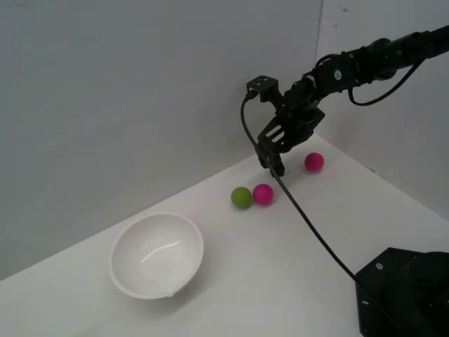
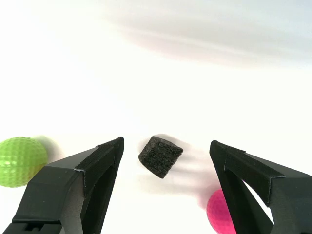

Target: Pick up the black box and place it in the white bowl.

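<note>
- Gripper [image 1: 276, 163]: it hangs above the white table [image 1: 280, 267] with its fingers spread apart and pointing down, gripping nothing. In the wrist view the gripper [image 2: 166, 155] has clear table surface on both sides of the cube.
- Black box [image 2: 160, 156]: a small matte cube resting on the table between the two fingers [image 2: 97, 168], touching neither. It cannot be made out in the exterior view, where the gripper stands in front of that spot.
- White bowl [image 1: 157, 254]: it sits upright, well apart from the gripper, toward the exterior view's left and nearer the camera.
- Green ball [image 1: 241, 197]: it lies between the bowl and the gripper, just beside a pink ball [image 1: 263, 194]; the two appear to touch.
- Second pink ball [image 1: 314, 161]: it lies on the far side of the gripper from the bowl.
- Wrist view: the green ball [image 2: 20, 161] lies outside one finger, and a pink ball [image 2: 219, 214] shows close by the other.
</note>
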You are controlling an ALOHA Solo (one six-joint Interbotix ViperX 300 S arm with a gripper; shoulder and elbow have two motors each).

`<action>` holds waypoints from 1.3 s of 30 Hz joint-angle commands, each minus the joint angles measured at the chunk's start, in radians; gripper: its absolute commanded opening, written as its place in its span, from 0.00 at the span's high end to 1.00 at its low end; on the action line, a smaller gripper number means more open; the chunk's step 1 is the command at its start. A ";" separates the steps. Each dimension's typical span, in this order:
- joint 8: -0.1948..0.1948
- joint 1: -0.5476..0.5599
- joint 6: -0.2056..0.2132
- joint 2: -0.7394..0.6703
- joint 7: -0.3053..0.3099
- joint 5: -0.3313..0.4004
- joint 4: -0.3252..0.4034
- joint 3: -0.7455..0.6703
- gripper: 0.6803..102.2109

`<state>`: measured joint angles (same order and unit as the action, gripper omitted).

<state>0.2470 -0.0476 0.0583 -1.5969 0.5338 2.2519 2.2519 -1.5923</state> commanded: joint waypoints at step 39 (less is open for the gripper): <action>0.002 -0.017 0.018 0.058 0.006 -0.014 -0.009 0.055 0.48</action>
<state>0.2470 -0.0476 0.0598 -1.5248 0.5323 2.2488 2.2473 -1.5171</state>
